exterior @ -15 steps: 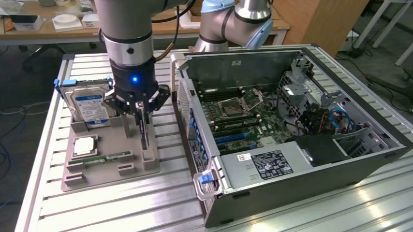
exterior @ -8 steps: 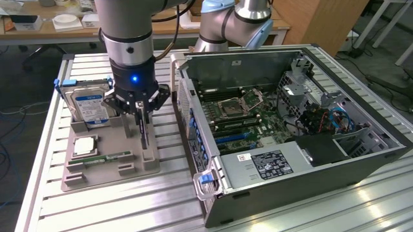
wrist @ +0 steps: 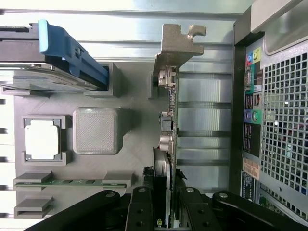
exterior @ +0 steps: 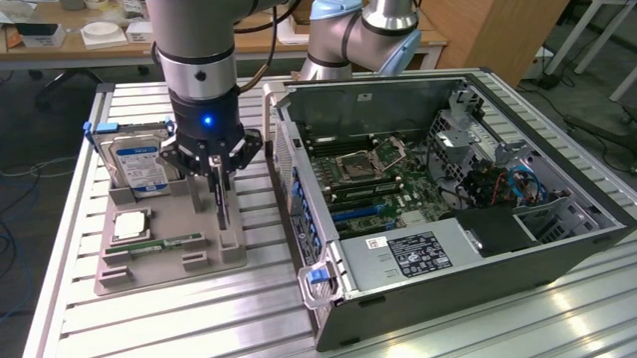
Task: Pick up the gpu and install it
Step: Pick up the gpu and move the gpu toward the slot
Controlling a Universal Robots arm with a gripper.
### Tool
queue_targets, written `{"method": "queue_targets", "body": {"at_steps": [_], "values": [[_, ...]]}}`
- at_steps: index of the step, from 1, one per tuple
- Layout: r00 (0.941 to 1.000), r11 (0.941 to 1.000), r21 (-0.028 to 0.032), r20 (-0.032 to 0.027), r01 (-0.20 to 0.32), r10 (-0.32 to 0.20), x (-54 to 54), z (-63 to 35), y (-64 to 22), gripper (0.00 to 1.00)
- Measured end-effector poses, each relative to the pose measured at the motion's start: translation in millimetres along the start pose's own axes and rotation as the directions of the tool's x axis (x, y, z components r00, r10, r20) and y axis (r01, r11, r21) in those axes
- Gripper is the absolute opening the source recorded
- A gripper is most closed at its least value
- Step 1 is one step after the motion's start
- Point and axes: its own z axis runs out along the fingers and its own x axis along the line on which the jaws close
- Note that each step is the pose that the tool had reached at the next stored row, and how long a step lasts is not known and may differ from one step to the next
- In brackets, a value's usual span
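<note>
the arm hangs straight down over the gray tray (exterior: 169,261), its gripper (exterior: 217,170) clenched on the gpu (exterior: 222,205), which stands on edge at the tray's side toward the exterior view's right. the card's lower edge is hard to make out.

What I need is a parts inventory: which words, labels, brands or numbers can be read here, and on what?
None can be read for certain.
Blue-and-white label on the hard drive: print too small.
Black label on the power supply in the computer case: too small.
White sticker next to it: too small.
Rear-panel sticker on the case: blurred.
gpu: no marking visible on its edge.
</note>
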Motion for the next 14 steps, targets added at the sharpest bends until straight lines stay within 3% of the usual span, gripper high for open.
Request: {"method": "queue_targets", "body": {"at_steps": [14], "values": [[1.0,1.0,0.0,0.0,0.0,0.0,0.0,-3.8,0.1,0.26]]}}
